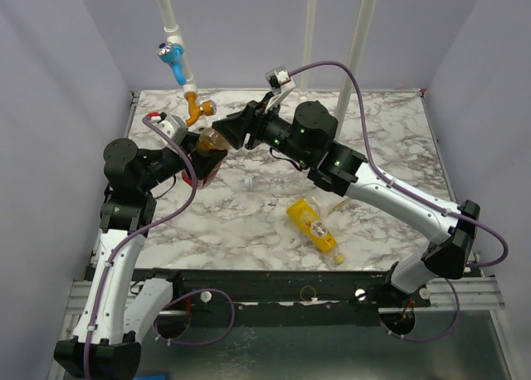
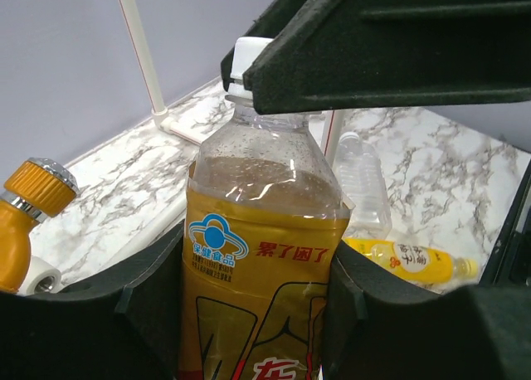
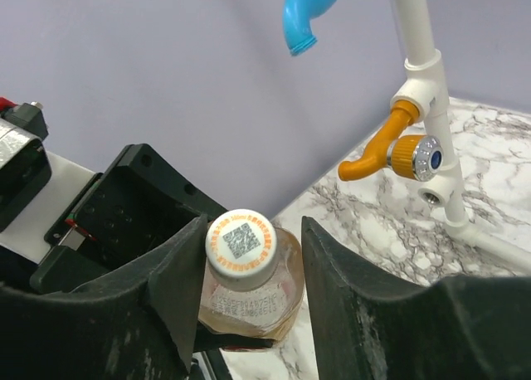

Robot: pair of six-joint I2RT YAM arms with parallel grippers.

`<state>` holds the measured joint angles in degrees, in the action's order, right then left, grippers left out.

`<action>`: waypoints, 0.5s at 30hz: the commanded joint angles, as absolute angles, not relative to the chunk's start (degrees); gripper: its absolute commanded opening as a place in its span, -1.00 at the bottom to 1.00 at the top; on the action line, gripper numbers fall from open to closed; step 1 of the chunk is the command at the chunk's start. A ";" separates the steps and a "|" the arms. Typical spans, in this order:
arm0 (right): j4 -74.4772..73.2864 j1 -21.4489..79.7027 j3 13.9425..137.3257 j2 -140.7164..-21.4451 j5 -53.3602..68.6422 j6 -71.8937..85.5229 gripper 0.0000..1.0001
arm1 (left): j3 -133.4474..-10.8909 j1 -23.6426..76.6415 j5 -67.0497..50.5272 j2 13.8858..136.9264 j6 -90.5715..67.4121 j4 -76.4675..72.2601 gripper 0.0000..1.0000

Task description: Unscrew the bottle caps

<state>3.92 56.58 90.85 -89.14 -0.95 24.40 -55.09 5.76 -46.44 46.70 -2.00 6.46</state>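
Brown bottle (image 2: 257,197): at far left of table (image 1: 398,139), clamped round the body by left gripper (image 2: 257,268), fingers pressed to both sides.
White cap (image 3: 241,242): on the bottle's neck.
Right gripper (image 3: 253,235): slightly parted, straddling the cap, with a gap on one side.
Yellow bottle (image 1: 315,225): lying on the table, well apart.
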 commanded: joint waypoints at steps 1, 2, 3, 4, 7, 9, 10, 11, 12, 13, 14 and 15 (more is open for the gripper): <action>7.81 56.87 90.70 -88.21 -4.73 24.62 -0.01 | -54.82 6.08 -43.69 46.80 -8.24 1.94 -0.35; 8.09 56.87 90.94 -88.52 -4.66 24.57 -0.02 | -54.82 6.14 -43.76 46.81 -8.52 1.77 -0.35; 8.33 56.92 91.24 -88.78 -4.46 24.57 -0.05 | -54.82 6.12 -43.93 46.87 -8.63 1.68 -0.36; 8.37 57.01 91.56 -89.16 -4.45 24.59 -0.08 | -54.79 6.10 -44.13 46.85 -8.70 1.59 -0.36; 9.27 56.95 91.68 -89.78 -4.33 24.71 -0.15 | -54.76 6.28 -44.45 46.89 -8.92 1.60 -0.37; 9.82 56.95 91.79 -90.14 -4.21 24.71 -0.16 | -54.51 6.37 -44.70 46.73 -9.12 1.63 -0.37; 9.90 56.95 91.98 -90.34 -4.10 24.79 -0.15 | -54.34 6.41 -44.92 46.62 -9.18 1.61 -0.37; 10.10 56.96 92.04 -90.51 -3.84 24.84 -0.15 | -54.15 6.55 -45.04 46.56 -9.14 1.59 -0.37; 10.29 56.95 92.13 -90.68 -3.77 24.92 -0.14 | -53.99 6.58 -45.10 46.47 -9.14 1.53 -0.37; 10.59 56.96 92.22 -90.85 -3.57 25.09 -0.11 | -53.88 6.65 -45.22 46.33 -9.14 1.52 -0.38; 10.64 56.95 92.36 -91.03 -3.46 25.25 -0.07 | -53.79 6.76 -45.19 46.25 -9.14 1.54 -0.38; 10.72 56.98 92.59 -91.26 -3.39 25.32 -0.05 | -53.79 6.72 -45.25 46.25 -9.14 1.52 -0.38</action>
